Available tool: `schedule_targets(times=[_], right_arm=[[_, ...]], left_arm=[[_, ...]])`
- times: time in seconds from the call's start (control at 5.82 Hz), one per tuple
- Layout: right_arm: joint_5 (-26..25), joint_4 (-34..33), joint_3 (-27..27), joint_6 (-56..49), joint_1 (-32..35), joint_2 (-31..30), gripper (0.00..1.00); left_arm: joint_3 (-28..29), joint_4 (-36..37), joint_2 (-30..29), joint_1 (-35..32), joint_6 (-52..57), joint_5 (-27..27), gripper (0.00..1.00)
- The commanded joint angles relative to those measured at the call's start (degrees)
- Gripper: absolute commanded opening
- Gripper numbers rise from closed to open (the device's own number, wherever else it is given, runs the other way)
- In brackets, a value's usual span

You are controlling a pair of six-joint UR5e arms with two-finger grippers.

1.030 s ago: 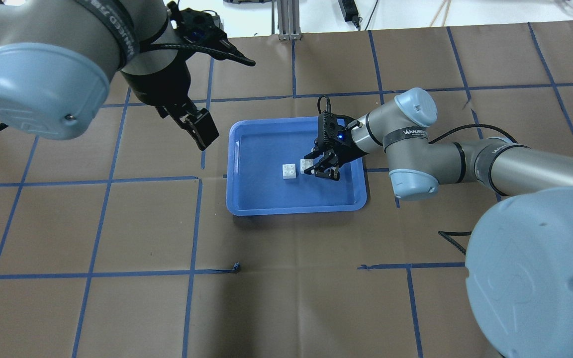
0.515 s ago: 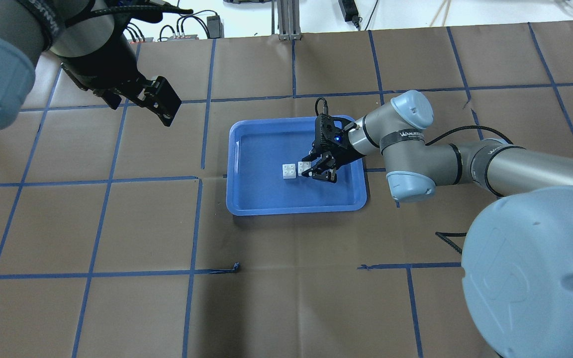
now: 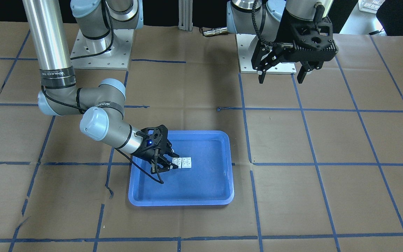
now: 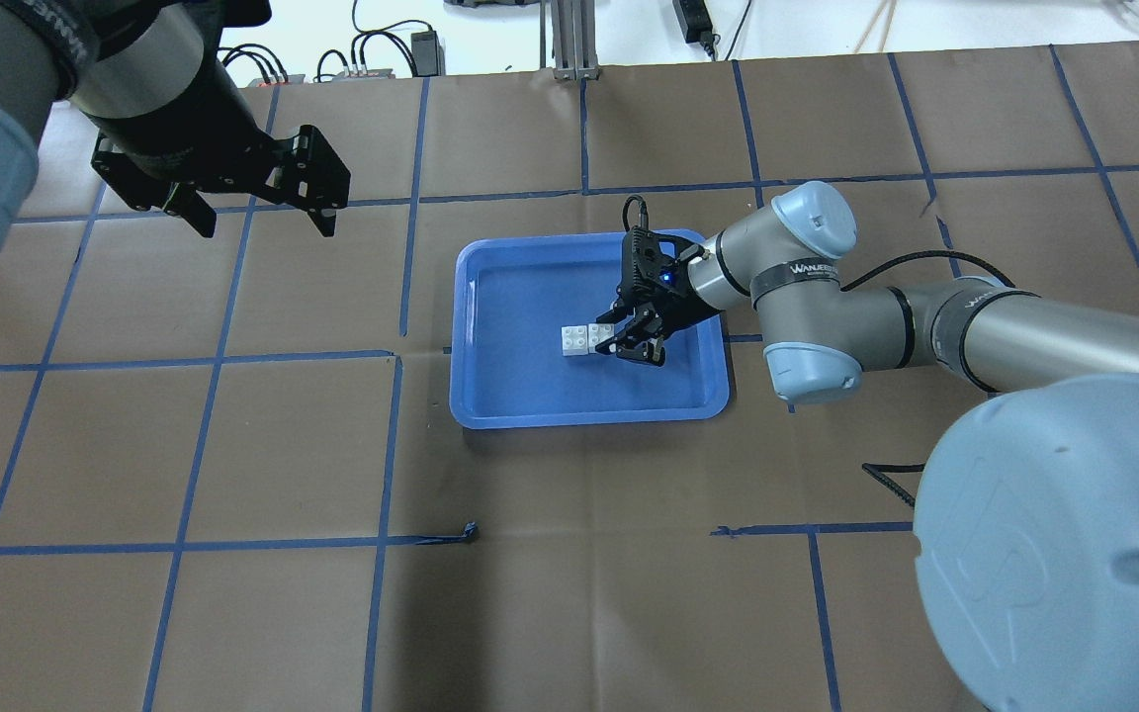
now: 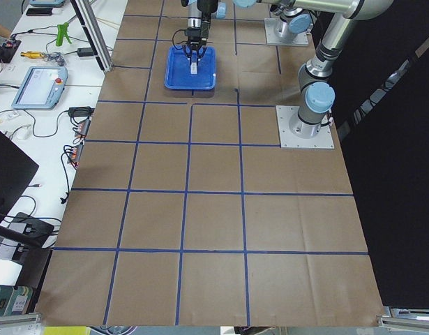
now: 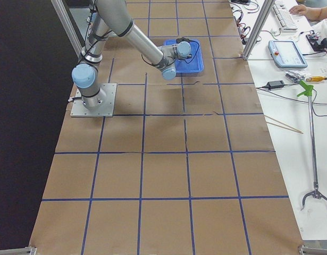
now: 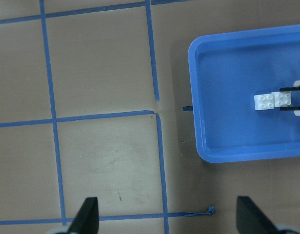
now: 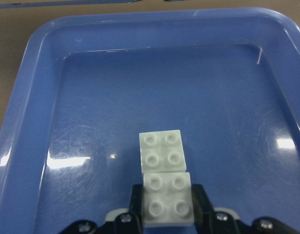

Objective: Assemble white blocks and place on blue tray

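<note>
The blue tray (image 4: 589, 415) lies mid-table on brown paper. Two white blocks rest on its floor side by side, studs up, touching. My right gripper (image 4: 619, 339) reaches low into the tray and is shut on the white block nearer it (image 4: 601, 334); the free block (image 4: 574, 339) lies just beyond. In the right wrist view the held block (image 8: 167, 200) sits between the fingers and butts against the free block (image 8: 162, 151). My left gripper (image 4: 258, 213) hangs open and empty, high above the table, well left of the tray; its view shows both blocks (image 7: 271, 100) and the tray (image 7: 247, 156).
Blue tape lines (image 4: 387, 445) grid the paper. The arm base plates (image 3: 100, 52) stand at the robot's side of the table. Cables and a power brick (image 4: 426, 42) lie beyond the far edge. A desk with a pendant (image 6: 288, 53) runs along the far side.
My right gripper slid its block leftward until it met the free block. My left arm swung away to the left and turned its gripper, still open.
</note>
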Motion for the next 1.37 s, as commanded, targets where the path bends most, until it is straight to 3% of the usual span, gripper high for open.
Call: schedule_targets(times=[0.0,1.2], right_arm=[[0.0,0.0,0.0,0.1,0.0,0.1,0.23],[2.7,-0.1,0.0,0.5,0.0,0.1,0.24]], left_arm=[[-0.1,-0.8,0.2,0.3,0.3,-2.0,0.99],[-0.6,-0.3,0.2,0.6,1.7,-2.4,1.0]])
